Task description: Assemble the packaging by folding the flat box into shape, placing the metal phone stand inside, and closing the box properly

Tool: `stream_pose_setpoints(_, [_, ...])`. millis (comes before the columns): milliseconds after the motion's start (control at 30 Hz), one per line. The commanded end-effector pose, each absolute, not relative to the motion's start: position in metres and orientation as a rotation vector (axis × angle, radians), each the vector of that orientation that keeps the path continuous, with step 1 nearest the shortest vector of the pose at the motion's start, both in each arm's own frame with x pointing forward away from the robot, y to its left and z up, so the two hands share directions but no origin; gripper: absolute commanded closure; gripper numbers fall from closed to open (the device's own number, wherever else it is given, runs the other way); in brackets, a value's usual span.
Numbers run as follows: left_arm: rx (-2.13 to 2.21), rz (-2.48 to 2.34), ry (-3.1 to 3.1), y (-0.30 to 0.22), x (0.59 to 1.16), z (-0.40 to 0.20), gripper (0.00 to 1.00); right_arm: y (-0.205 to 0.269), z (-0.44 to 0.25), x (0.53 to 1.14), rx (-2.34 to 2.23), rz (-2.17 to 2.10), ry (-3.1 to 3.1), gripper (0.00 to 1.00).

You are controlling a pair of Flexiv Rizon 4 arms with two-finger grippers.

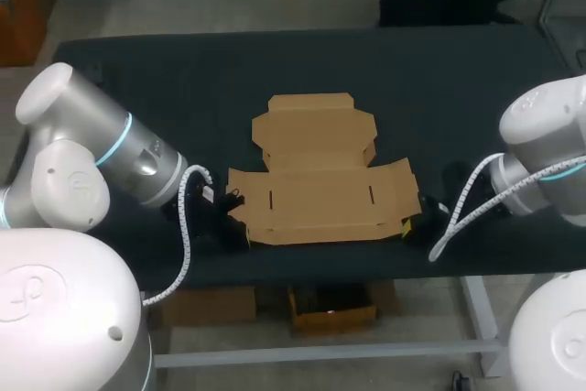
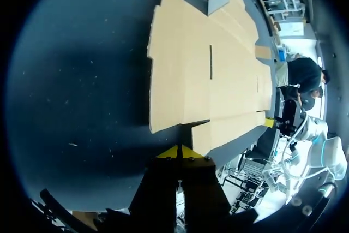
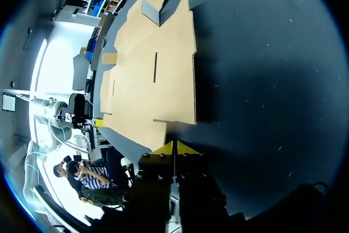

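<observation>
We are at the very start: the flat brown cardboard box blank (image 1: 320, 191) lies unfolded in the middle of the dark worktop (image 1: 137, 80), with no wall raised. Our left pincer (image 2: 178, 151) and right pincer (image 3: 173, 148) sit low at its near corners, tips pressed together, gripping nothing. We see no metal phone stand. Folding, loading and closing are all left to do.

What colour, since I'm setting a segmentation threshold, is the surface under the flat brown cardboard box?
The cloth-like table cover is dark, nearly black; the head view shows it best.
</observation>
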State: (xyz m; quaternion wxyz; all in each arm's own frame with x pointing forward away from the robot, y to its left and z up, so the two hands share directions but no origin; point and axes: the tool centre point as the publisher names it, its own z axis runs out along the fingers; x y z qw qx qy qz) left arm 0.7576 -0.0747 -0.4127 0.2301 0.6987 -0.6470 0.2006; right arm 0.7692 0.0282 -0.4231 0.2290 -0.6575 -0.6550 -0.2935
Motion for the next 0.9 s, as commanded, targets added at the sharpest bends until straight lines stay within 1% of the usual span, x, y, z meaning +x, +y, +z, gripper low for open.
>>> stream_pose_setpoints(33, [1.921, 0.551, -1.786, -0.078, 0.759, -0.414, 1.0, 0.029, -0.423, 0.771, -1.799, -0.81, -1.803, 1.0])
stream_pose_setpoints(433, [1.919, 0.558, -1.809, -0.079, 0.76, -0.41, 1.0, 0.035, -0.416, 0.773, -1.793, -0.815, -1.826, 1.0])
stream_pose_setpoints(900, [1.927, 0.562, -1.814, -0.08, 0.764, -0.41, 1.0, 0.037, -0.408, 0.792, -1.783, -0.808, -1.832, 1.0])
